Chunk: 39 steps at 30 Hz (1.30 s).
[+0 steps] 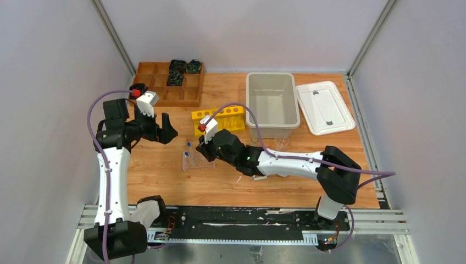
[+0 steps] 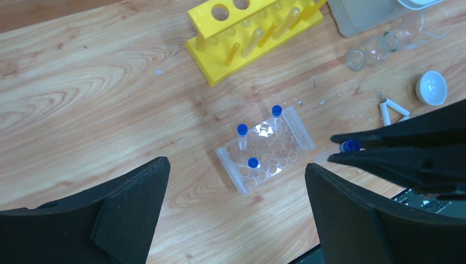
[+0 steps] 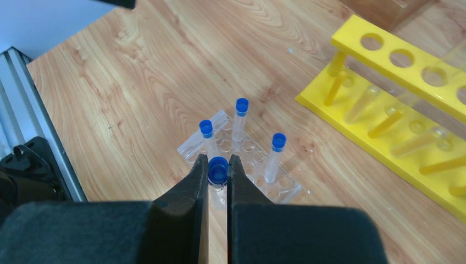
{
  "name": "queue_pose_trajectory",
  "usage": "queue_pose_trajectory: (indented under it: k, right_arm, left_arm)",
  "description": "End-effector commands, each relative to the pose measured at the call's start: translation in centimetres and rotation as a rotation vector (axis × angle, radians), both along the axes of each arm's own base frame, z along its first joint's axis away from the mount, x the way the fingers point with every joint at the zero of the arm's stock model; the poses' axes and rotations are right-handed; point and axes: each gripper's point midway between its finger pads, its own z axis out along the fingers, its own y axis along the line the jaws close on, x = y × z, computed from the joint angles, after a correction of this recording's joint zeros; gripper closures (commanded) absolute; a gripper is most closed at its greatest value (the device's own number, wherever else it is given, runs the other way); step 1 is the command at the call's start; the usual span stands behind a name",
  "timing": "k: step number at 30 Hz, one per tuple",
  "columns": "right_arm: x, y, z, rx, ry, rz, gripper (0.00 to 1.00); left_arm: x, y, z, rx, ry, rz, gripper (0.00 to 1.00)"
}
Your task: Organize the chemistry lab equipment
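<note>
Three clear blue-capped tubes [image 3: 240, 118] stand in the clear plastic rack [image 3: 192, 145]. Right gripper [image 3: 218, 177] clamps a fourth tube [image 3: 218, 166]; left gripper [image 1: 165, 131] jaws gape. Clear glass beakers [image 2: 373, 52] and white round dish [image 2: 431, 88] await sorting.

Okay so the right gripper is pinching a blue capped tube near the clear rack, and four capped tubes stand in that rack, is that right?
Not quite: three capped tubes stand in the clear rack, not four, as the right wrist view shows. The right gripper is indeed pinching a blue-capped tube near it.
</note>
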Motion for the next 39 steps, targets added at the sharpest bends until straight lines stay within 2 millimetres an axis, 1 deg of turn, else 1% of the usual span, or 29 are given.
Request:
queue_pose_trajectory:
  k: [1, 7, 17, 29, 39]
  right_arm:
    - [0.2, 2.0, 0.1, 0.037, -0.131, 0.026, 1.00]
    - [0.3, 3.1, -1.9, 0.039, -0.134, 0.026, 1.00]
    - [0.8, 3.2, -4.9, -0.014, -0.127, 0.008, 1.00]
    - [1.0, 3.4, -7.1, -0.041, -0.121, -0.012, 1.00]
    - [1.0, 2.7, -8.9, -0.060, -0.126, -0.033, 1.00]
  left_arm:
    - [0.3, 0.6, 0.8, 0.032, -0.034, 0.026, 0.00]
    - [0.3, 0.7, 0.6, 0.043, -0.035, 0.026, 0.00]
    - [0.2, 0.7, 0.2, 0.045, -0.026, 0.022, 0.00]
    - [0.3, 0.8, 0.6, 0.057, -0.042, 0.022, 0.00]
    - [0.3, 0.9, 0.6, 0.066, -0.047, 0.020, 0.00]
